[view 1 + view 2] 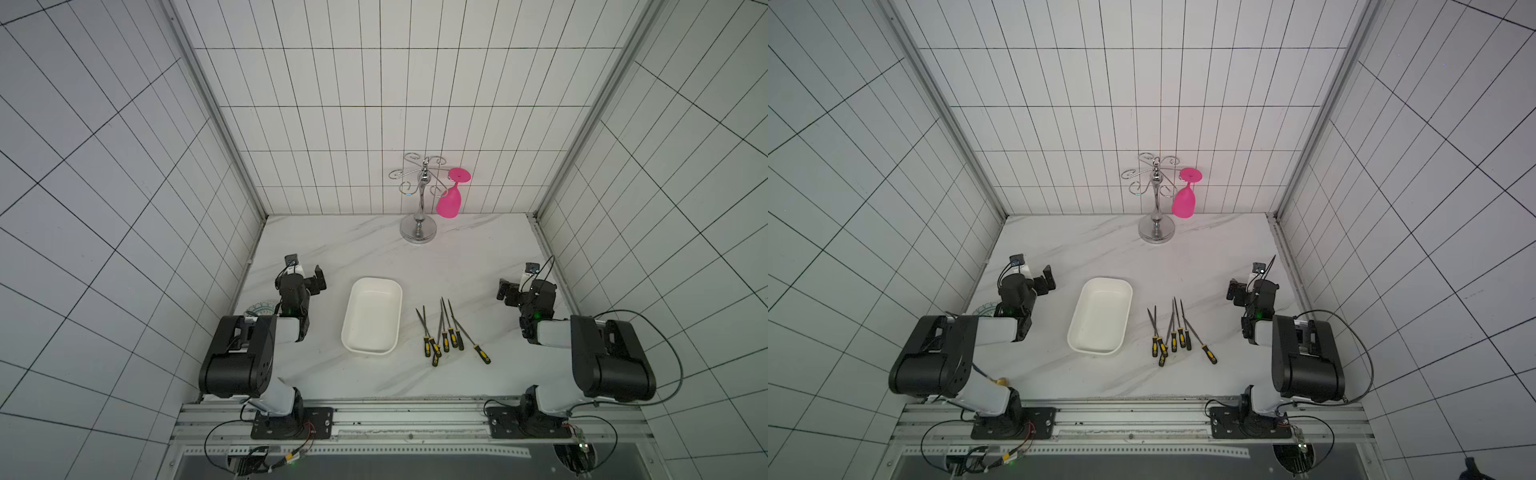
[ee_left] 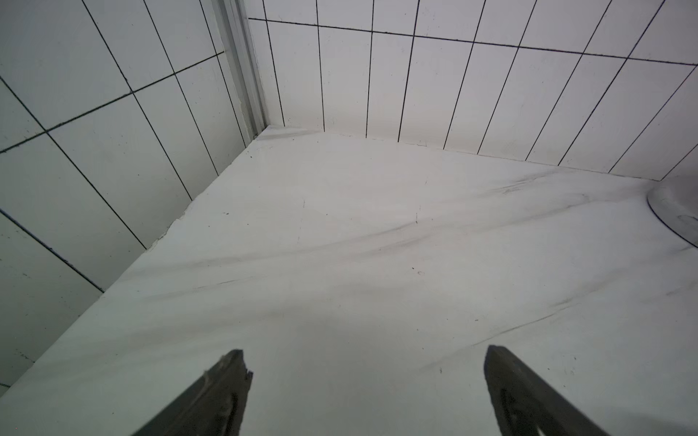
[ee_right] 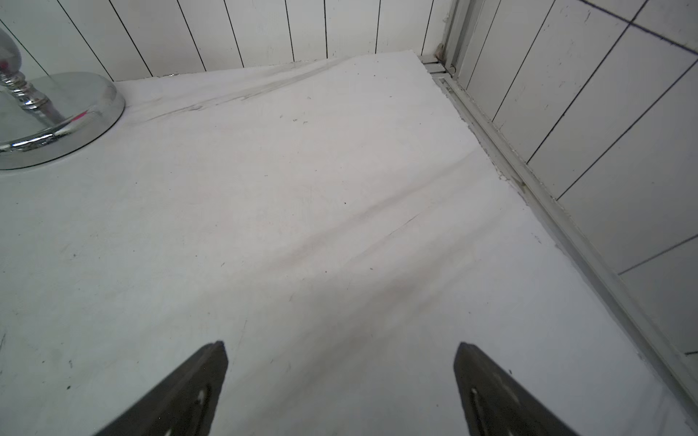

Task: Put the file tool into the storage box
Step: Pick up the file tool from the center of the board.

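Top views both show the storage box [image 1: 372,320] lying empty near the middle of the counter [image 1: 374,257], its long side running from the near edge toward the far edge. The files [image 1: 446,341] lie flat just beside it, toward the right edge, with yellow-and-black handles pointing to the near edge and tips to the far edge. They run roughly along the box's length, which should let one drop in lengthwise without turning. Most of them cross or touch one another. One file [image 1: 482,354] lies a little apart on the right-edge side, and looks the easiest to lift alone.

Neither arm has begun. The left arm [image 1: 291,299] waits near the left edge and the right arm [image 1: 536,303] near the right edge, leaving the box and files uncovered. Each wrist view shows its jaws spread wide over bare counter, pinching nothing. The right arm is nearer the files, so it seems the likely one to reach.

A chrome rack [image 1: 419,208] with a pink glass [image 1: 449,203] hanging from it stands by the far edge, well apart from the work.
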`<state>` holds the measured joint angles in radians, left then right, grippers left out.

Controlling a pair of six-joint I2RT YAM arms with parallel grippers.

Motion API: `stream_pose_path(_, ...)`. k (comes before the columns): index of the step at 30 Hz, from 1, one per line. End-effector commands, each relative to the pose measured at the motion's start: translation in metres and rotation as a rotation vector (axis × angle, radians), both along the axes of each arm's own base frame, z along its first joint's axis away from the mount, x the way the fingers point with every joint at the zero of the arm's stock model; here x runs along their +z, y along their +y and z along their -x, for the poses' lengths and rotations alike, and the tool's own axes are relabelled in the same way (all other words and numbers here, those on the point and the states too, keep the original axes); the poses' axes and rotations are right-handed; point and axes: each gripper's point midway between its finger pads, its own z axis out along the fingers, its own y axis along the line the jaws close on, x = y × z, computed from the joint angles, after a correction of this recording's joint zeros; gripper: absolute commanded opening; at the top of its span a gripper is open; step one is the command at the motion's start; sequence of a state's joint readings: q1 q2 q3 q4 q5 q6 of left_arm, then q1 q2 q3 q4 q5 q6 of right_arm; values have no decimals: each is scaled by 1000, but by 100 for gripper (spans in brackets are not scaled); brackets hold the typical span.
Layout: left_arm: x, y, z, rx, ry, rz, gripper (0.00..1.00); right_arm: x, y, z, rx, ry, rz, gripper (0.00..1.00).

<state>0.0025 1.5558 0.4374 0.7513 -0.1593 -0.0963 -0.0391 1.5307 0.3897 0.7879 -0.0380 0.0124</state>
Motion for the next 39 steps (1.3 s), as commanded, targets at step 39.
stream_pose_path(39, 7, -3, -5, -17, -29, -6, 99, 17, -2, -15, -8, -52, -10, 98)
